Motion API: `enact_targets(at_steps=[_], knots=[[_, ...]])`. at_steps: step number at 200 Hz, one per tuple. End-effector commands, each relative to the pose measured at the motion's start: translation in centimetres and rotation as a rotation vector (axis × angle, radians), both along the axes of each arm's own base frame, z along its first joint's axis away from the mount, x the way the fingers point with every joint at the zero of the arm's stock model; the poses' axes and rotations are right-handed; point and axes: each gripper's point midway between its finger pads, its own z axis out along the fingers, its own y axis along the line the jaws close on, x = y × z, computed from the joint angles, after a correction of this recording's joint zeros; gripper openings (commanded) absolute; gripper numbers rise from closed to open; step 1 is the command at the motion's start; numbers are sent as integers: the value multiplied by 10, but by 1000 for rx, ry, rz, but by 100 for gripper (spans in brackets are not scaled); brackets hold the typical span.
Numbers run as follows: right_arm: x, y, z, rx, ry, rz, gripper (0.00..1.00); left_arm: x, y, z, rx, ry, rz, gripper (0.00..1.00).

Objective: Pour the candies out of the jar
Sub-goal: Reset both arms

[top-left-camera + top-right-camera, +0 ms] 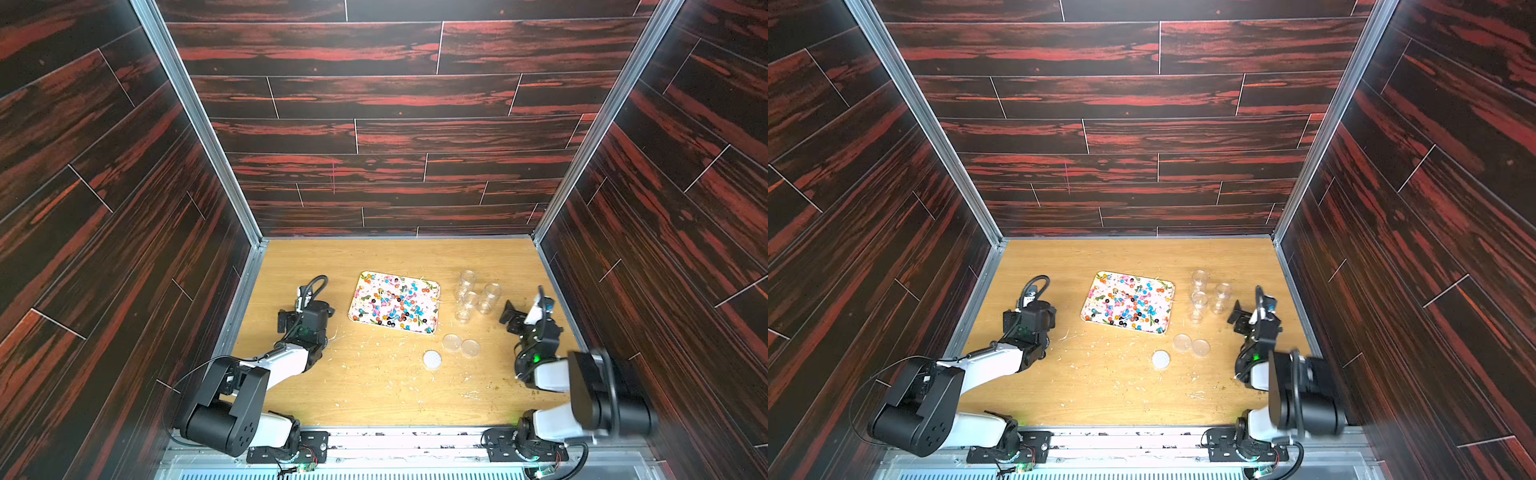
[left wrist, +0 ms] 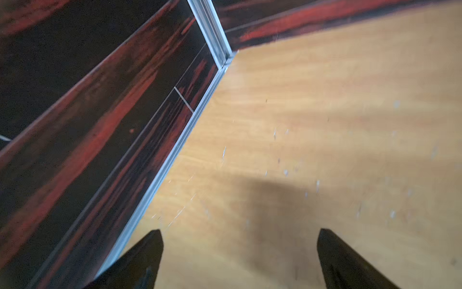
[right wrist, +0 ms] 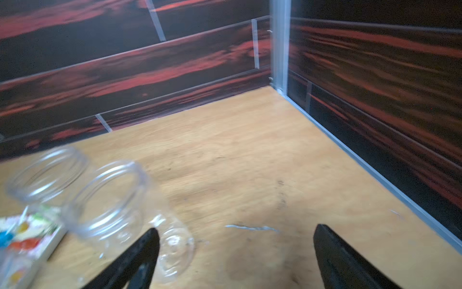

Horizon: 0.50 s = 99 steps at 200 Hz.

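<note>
— Where are the candies (image 1: 395,303)?
— Scattered across the flowered tray (image 1: 437,308); three clear jars (image 1: 469,297) stand empty just right of it.
— The arms?
— The left gripper (image 2: 240,232) hangs left of the tray and the right gripper (image 3: 236,229) beyond the jars, both with fingers wide apart and empty.

Candies (image 1: 395,303) spread on tray (image 1: 356,299). Three jars (image 1: 469,299) clustered just right of tray. Three lids (image 1: 452,343) on table (image 1: 374,395), before tray's right corner.
</note>
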Motion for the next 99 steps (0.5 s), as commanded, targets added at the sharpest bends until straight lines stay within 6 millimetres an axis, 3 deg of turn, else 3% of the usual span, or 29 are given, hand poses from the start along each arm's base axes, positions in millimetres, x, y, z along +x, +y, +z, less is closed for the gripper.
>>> enact_targets(at_steps=[1,54,75,99], knots=[[1,5,31,-97,-133,-8,99,19,-3,16,-102,-110,-41,100],[11,4,28,-95,-107,-10,99,31,14,11,-109,-101,-47,100],[15,6,25,-95,-86,6,99,36,26,5,-149,-173,-25,100],[20,9,22,-97,-56,25,99,41,31,-3,-207,-95,-27,100]])
